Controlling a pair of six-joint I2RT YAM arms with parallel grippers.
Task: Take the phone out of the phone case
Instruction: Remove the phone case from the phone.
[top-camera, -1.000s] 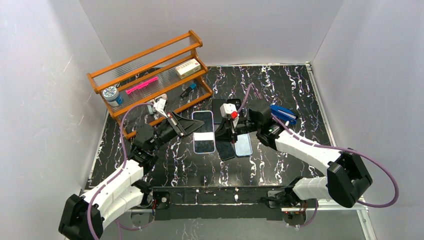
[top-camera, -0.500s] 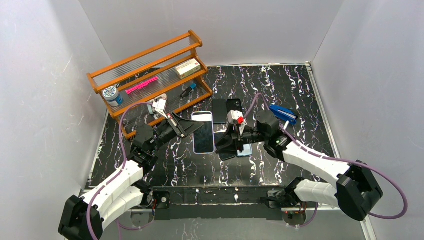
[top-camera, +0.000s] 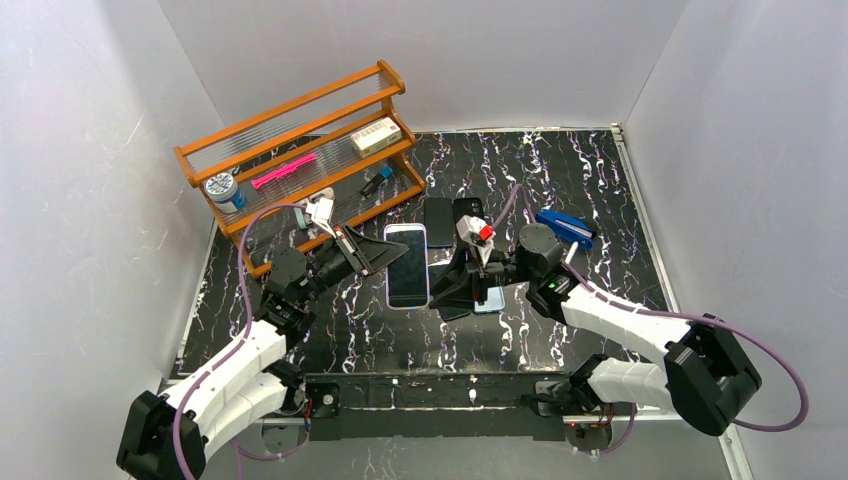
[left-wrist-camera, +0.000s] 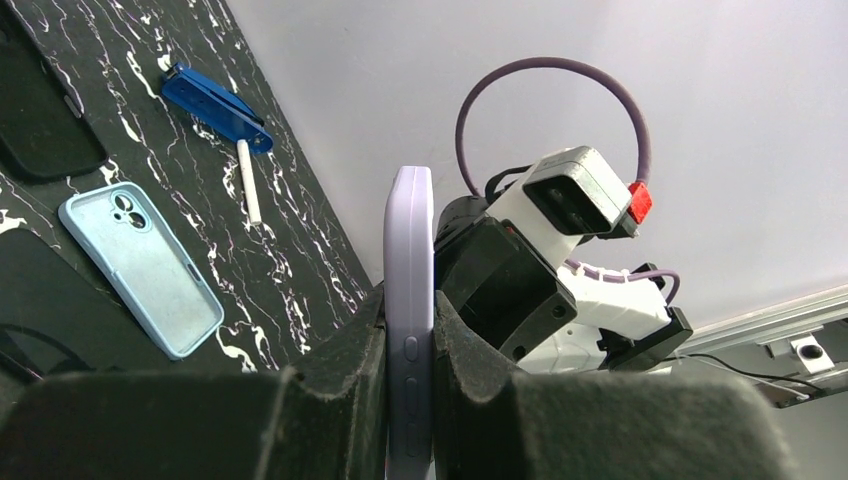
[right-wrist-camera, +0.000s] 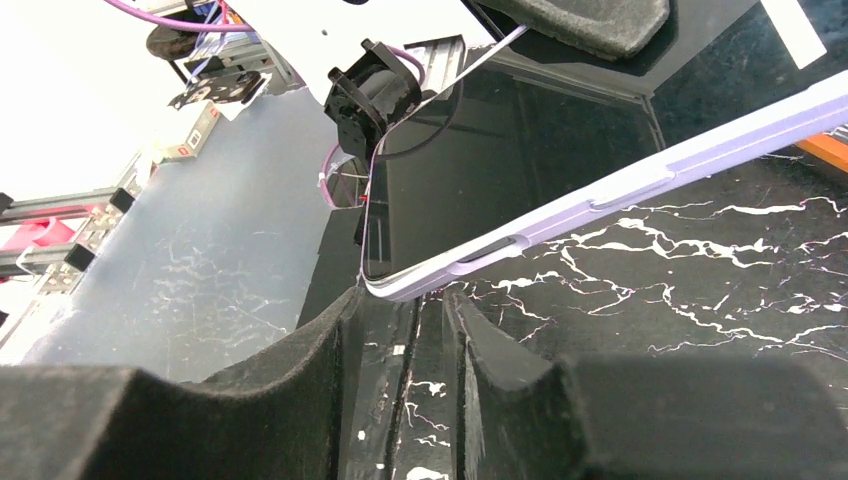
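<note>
The phone in its lilac case (top-camera: 407, 265) is held off the table, screen up, by my left gripper (top-camera: 375, 255), which is shut on its left long edge. In the left wrist view the case's edge with side buttons (left-wrist-camera: 410, 250) stands clamped between the left gripper's (left-wrist-camera: 408, 330) pads. My right gripper (top-camera: 445, 290) is at the phone's near right corner. In the right wrist view the dark screen (right-wrist-camera: 470, 170) and lilac case rim (right-wrist-camera: 600, 205) sit just beyond the right gripper (right-wrist-camera: 430, 300), whose jaws stand a narrow gap apart with nothing between them.
A light blue case (left-wrist-camera: 140, 265) lies face down under the right arm (top-camera: 488, 297). Two black cases (top-camera: 438, 215) lie behind it. A blue stapler (top-camera: 565, 228) and a white pen (left-wrist-camera: 247, 180) lie at the right. A wooden rack (top-camera: 300, 140) stands at the back left.
My right gripper has moved a little toward the near side, to the phone's near right corner. The left gripper keeps its hold, the phone shifted slightly.
</note>
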